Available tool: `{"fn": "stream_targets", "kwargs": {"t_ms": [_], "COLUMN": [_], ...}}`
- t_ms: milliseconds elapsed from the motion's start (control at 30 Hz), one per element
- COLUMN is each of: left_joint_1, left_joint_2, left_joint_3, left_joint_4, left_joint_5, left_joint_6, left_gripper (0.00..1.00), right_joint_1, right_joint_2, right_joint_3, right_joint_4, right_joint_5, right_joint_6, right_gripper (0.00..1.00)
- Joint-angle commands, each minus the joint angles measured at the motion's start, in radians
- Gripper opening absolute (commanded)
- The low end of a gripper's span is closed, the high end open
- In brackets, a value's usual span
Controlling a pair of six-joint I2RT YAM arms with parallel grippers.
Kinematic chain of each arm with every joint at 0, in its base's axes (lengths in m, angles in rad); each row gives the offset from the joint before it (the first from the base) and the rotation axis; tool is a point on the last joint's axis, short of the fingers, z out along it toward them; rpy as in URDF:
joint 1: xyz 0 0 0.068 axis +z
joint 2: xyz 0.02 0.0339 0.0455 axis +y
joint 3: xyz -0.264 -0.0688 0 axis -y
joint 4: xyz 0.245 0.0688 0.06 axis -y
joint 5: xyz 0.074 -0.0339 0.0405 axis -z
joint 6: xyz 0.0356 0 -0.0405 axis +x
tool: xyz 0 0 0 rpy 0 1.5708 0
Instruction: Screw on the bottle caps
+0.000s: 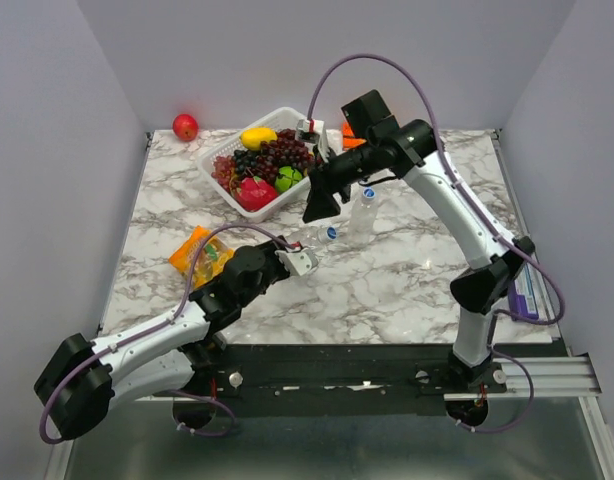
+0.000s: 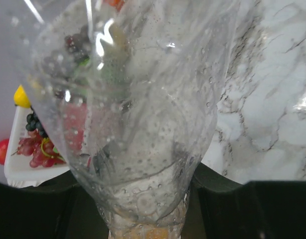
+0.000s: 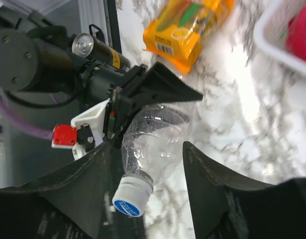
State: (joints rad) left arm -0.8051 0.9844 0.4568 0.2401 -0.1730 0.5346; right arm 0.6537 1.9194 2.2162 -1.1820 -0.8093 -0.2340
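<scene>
My left tool (image 1: 303, 260) is clenched on a clear bottle (image 3: 155, 139) over the desk (image 1: 407, 270) at frame centre, blue cap (image 3: 129, 200) already on its neck, my right tool (image 3: 145, 149) released astride it, tightness unclear so likely tightening left; second bottle (image 1: 367, 207) upper-centre looks capped, third unseen.

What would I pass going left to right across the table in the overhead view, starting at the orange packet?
orange snack packet → left gripper, shut on a clear bottle → blue cap → standing capped bottle. The fruit basket, apple and right gripper overlap these, so they are left out.
</scene>
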Motion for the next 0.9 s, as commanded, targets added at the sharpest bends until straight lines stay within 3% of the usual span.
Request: {"fn": "stream_targets", "kwargs": {"t_ms": [0, 100, 333, 600, 867], "left_joint_1": [-0.005, -0.002, 0.001, 0.001, 0.003], "left_joint_2": [-0.05, -0.079, -0.09, -0.099, -0.11], "left_joint_3": [0.008, -0.001, 0.008, 0.029, 0.023], "left_joint_4": [-0.073, -0.099, -0.098, -0.094, -0.088], "left_joint_5": [0.17, 0.259, 0.354, 0.391, 0.379], "left_joint_6": [-0.024, -0.039, -0.082, -0.091, -0.108], "left_gripper": [0.0, 0.0, 0.0, 0.0, 0.0], "right_joint_1": [0.014, 0.052, 0.15, 0.201, 0.201], "right_joint_2": [-0.184, -0.319, -0.447, -0.448, -0.468], "right_joint_3": [-0.042, -0.22, -0.418, -0.463, -0.504], "right_joint_4": [-0.061, -0.096, -0.087, -0.013, 0.048], "right_joint_5": [-0.06, 0.001, 0.143, 0.202, 0.24], "right_joint_6": [-0.414, -0.74, -0.948, -0.929, -0.89], "right_gripper": [0.69, 0.71, 0.71, 0.62, 0.38]}}
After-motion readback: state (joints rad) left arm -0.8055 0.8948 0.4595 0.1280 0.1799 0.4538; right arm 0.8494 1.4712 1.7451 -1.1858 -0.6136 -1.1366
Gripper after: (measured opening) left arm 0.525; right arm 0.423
